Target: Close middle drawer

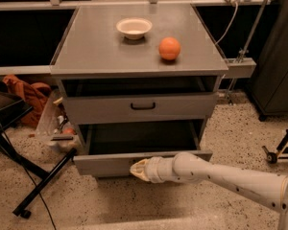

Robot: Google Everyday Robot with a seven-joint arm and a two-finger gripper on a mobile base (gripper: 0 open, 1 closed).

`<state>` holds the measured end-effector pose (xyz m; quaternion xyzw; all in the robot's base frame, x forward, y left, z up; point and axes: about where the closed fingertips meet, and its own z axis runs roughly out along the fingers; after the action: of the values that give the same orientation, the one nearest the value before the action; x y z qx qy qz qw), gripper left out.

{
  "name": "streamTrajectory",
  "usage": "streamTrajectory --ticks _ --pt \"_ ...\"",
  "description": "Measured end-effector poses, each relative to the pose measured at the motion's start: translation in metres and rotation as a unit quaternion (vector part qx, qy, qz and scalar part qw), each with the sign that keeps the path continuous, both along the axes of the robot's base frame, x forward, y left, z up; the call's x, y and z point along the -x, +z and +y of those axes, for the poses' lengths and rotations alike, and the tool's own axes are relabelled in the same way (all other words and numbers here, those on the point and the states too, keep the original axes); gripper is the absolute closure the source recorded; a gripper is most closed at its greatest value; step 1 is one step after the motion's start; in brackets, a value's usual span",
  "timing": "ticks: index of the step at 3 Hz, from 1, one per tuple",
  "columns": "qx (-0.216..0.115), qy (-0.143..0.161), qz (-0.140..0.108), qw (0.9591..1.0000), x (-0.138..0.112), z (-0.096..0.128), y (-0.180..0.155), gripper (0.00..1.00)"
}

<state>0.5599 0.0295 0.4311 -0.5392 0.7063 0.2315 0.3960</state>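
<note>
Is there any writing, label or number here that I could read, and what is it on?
None: no words or numbers can be read on the cabinet, the bowl, the orange or the middle drawer. The pincer, low at that drawer's front, is also unmarked.
</note>
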Motion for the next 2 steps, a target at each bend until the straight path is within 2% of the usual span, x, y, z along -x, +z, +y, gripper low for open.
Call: streamTrajectory --ticks 1,2 --pt "0.032 -0.060 0.016 0.9975 -0.024 -0.023 -0.005 0.62" --pt "0.051 -0.095 0.032 0.9936 -0.037 -0.042 -0.013 0.39"
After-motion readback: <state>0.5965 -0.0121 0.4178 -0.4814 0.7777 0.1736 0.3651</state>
